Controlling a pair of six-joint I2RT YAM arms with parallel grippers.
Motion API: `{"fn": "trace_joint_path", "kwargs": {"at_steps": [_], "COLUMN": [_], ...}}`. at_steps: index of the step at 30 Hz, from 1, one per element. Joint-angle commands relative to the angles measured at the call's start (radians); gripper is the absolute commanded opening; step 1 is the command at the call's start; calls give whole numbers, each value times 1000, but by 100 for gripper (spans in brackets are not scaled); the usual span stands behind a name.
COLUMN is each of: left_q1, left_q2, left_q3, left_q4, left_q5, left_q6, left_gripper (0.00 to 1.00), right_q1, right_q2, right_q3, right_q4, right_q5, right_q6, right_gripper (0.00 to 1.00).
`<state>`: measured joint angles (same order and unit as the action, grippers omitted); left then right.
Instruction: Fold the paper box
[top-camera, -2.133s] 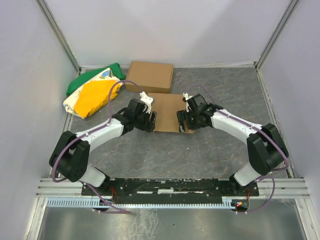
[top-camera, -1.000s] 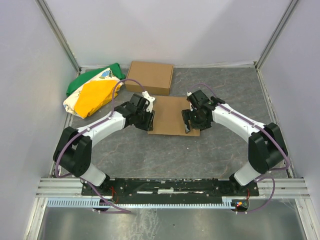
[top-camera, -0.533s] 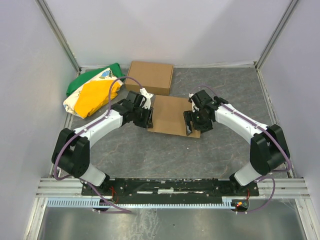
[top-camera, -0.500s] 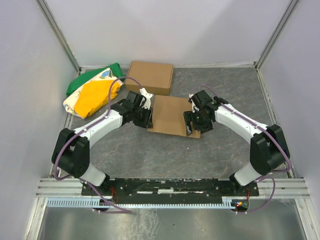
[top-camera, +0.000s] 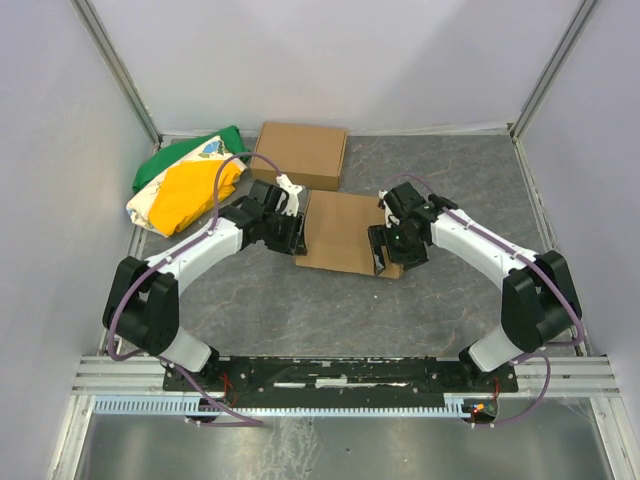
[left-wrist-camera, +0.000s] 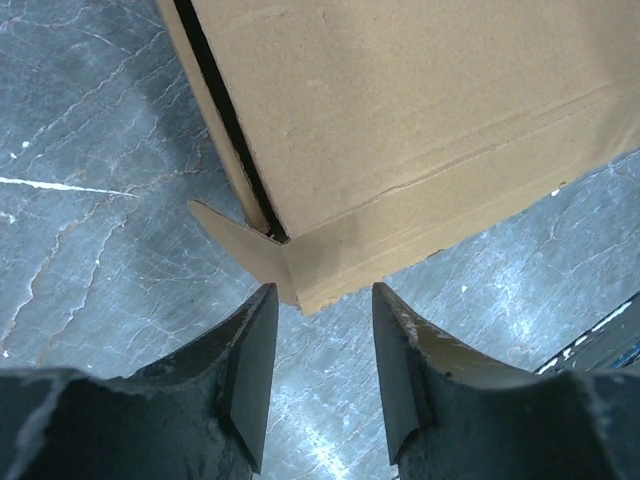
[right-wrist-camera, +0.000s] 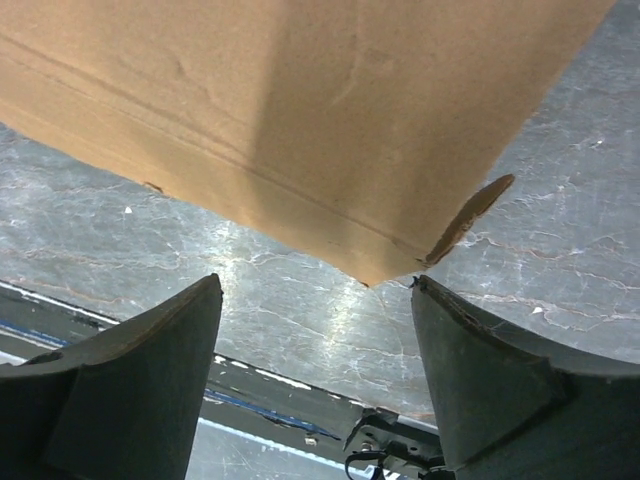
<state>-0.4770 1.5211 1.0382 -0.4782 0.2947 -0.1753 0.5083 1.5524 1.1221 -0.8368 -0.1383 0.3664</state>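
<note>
Cardboard paper box (top-camera: 340, 230) flat; left jaws narrowly apart, right jaws wide apart, at its near corners.

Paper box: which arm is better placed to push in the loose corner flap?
Left, probably: the open left claw sits right before the flap protruding at the paper box corner.

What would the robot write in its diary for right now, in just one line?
job: fold paper box | box: closed, flat on table | left fingers: open, by a box corner | right fingers: open, by another corner | held: nothing
</note>
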Motion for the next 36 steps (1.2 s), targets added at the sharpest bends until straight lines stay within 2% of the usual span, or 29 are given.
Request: {"fn": "trace_joint_path", "kwargs": {"at_steps": [1,7,14,17,19,21,23,25,28,31,36], "left_q1": [11,14,21,29,28,28,28,27,26,27,27], "left_q2": [-30,-116,-282,-333,-310,-241,-149,-68,22,77,81], "left_q3": [43,-21,-126,-171,-158,-80,-4,57,111,127,43], "left_q4": [-3,86,256,430,489,481,451,428,423,444,565], "left_q5": [-49,-133,-292,-276,-259,-226,-187,-158,-143,-125,-105], "left_q6": [-35,-100,-192,-258,-286,-291,-279,-269,-248,-253,-280], "left_gripper": [53,64,68,71,72,71,70,69,70,72,72], "right_q1": [-4,-2,-2,-2,-2,0,11,32,59,63,62], "right_q2": [-43,-146,-370,-467,-501,-501,-471,-424,-360,-328,-312], "right_q3": [-15,-118,-317,-500,-586,-640,-678,-707,-747,-819,-1009], "right_q4": [8,170,364,571,694,756,806,852,924,1019,1328], "right_q5": [84,140,31,-96,-141,-176,-214,-228,-193,-86,88], "right_q6": [14,49,208,365,429,457,471,483,515,594,768], "right_gripper": [87,95,94,86,74,56,43,34,29,28,30]}}
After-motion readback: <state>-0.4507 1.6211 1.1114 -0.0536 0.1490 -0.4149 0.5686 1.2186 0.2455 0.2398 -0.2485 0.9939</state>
